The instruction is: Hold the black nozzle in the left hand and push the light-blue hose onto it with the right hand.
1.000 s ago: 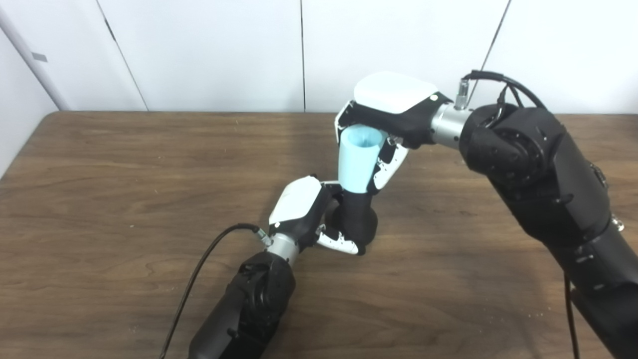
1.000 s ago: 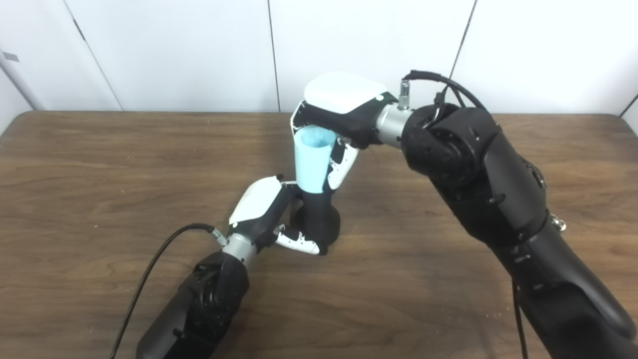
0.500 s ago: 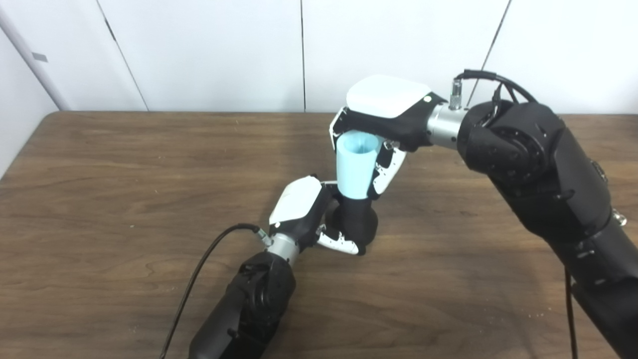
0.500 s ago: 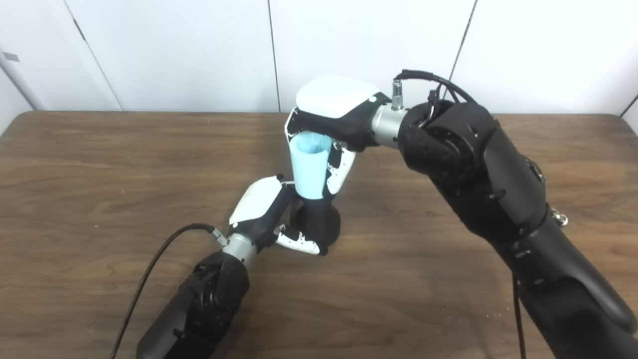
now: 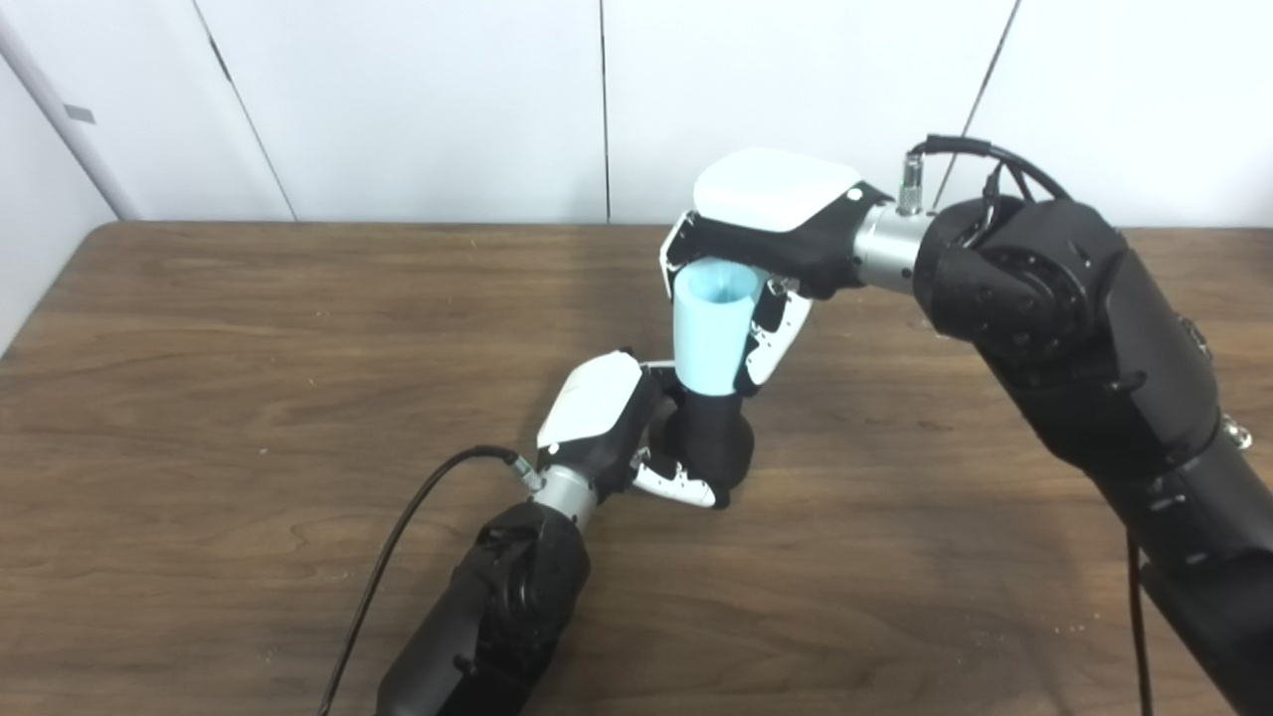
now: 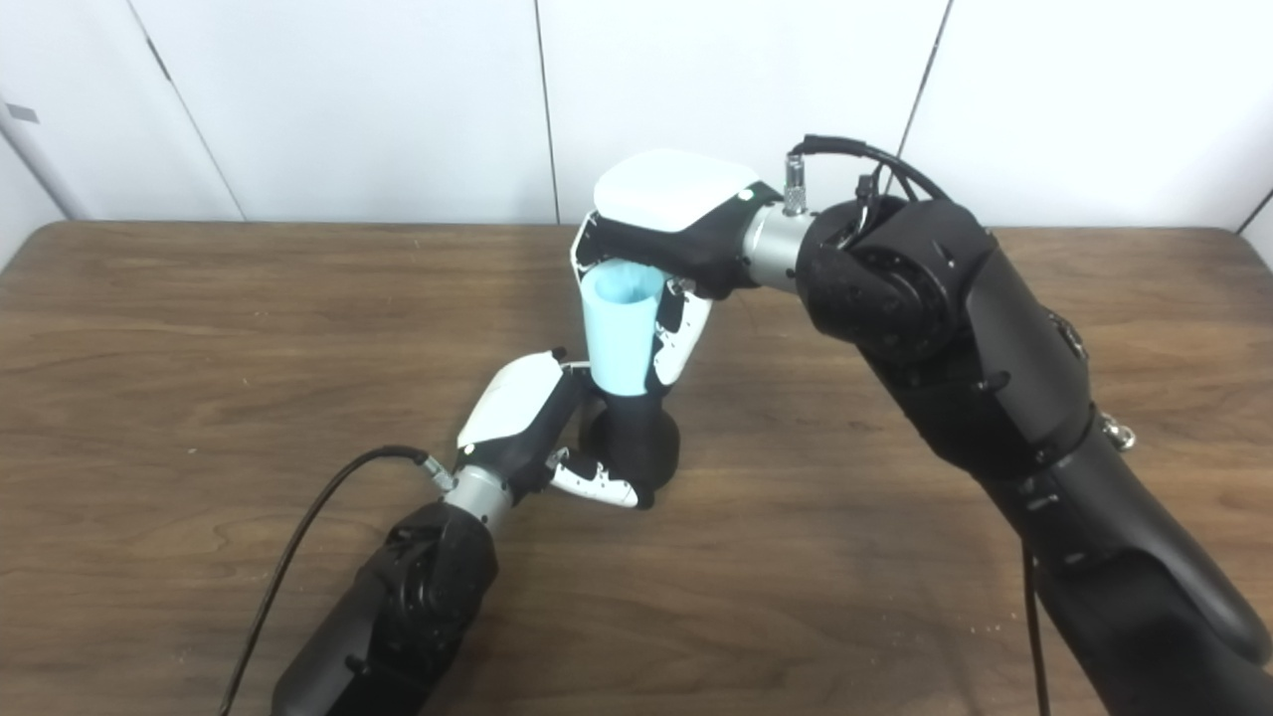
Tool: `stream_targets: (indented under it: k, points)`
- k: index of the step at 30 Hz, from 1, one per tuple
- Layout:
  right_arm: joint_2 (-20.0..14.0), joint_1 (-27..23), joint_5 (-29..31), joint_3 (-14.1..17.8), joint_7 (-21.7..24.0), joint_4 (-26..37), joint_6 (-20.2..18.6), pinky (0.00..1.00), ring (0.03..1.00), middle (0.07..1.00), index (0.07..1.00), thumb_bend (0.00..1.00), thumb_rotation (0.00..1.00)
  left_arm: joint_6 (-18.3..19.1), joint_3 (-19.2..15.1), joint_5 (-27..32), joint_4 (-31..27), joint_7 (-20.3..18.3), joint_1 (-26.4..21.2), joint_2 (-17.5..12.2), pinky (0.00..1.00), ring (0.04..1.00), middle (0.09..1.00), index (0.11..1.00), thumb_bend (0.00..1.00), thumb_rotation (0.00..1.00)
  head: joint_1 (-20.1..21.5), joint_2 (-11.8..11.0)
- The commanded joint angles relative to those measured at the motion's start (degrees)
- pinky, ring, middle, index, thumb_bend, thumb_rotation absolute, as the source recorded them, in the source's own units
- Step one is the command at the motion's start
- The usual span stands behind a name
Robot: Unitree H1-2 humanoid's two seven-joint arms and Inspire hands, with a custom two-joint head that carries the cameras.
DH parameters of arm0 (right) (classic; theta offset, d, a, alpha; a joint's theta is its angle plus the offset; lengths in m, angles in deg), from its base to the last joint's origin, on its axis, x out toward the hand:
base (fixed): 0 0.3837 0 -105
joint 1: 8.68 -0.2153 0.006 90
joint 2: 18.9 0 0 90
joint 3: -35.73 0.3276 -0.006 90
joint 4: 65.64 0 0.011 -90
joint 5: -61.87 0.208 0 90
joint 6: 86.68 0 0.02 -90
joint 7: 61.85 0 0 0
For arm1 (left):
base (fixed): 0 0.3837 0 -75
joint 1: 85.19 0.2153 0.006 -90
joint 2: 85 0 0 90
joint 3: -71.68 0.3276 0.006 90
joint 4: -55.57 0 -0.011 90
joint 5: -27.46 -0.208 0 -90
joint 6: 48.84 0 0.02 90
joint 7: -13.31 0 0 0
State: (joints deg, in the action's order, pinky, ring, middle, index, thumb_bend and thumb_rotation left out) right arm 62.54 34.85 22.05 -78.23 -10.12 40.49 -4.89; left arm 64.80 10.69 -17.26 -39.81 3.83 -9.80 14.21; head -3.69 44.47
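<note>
Seemingly bare table [image 5: 249,328] around hands.

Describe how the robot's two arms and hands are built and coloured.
Both arms are bulky matte black with silver wrist collars. Each robot hand, left and right, has a white back plate over black parts and white-tipped fingers. A black cable plugs in at each wrist.

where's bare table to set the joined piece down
Bare wood lies left of the left hand, out to the table edge, and along the far edge. The middle is crowded: right hand on the hose, nozzle below.
</note>
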Motion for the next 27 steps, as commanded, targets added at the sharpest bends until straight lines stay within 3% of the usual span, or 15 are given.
stream_targets:
  k: [1, 10, 20, 27]
  points:
    - [-1.5, -2.4, -1.0, 1.2, -2.1, -0.5, 1.2, 0.33, 0.435, 0.486, 0.449, 0.5, 0.0, 3.1, 1.9, 0.4, 4.4, -6.2, 4.3, -1.1, 1.0, 0.794, 0.644, 0.481, 0.52, 0.04, 0.0, 0.0]
    - [-1.3, -2.0, -2.3, 1.5, -3.8, -0.8, 2.2, 0.34, 0.444, 0.486, 0.455, 0.5, 0.0, 3.2, 1.7, 0.4, 4.2, -6.5, 4.6, -0.9, 1.0, 0.776, 0.624, 0.482, 0.52, 0.04, 0.0, 0.2]
    - [-1.4, -0.5, -3.0, 2.4, -6.9, -0.5, 4.2, 0.33, 0.446, 0.487, 0.454, 0.5, 0.0, 3.3, 1.6, -1.3, 3.7, -8.2, 4.8, -0.5, 1.0, 0.831, 0.698, 0.482, 0.52, 0.04, 0.3, 0.5]
    - [-1.4, -0.3, -3.2, 2.7, -7.3, -1.1, 5.0, 0.33, 0.444, 0.487, 0.455, 0.5, 0.0, 3.2, 1.4, -1.0, 3.5, -8.2, 5.2, -0.4, 1.0, 0.82, 0.676, 0.482, 0.52, 0.04, 0.1, 0.7]
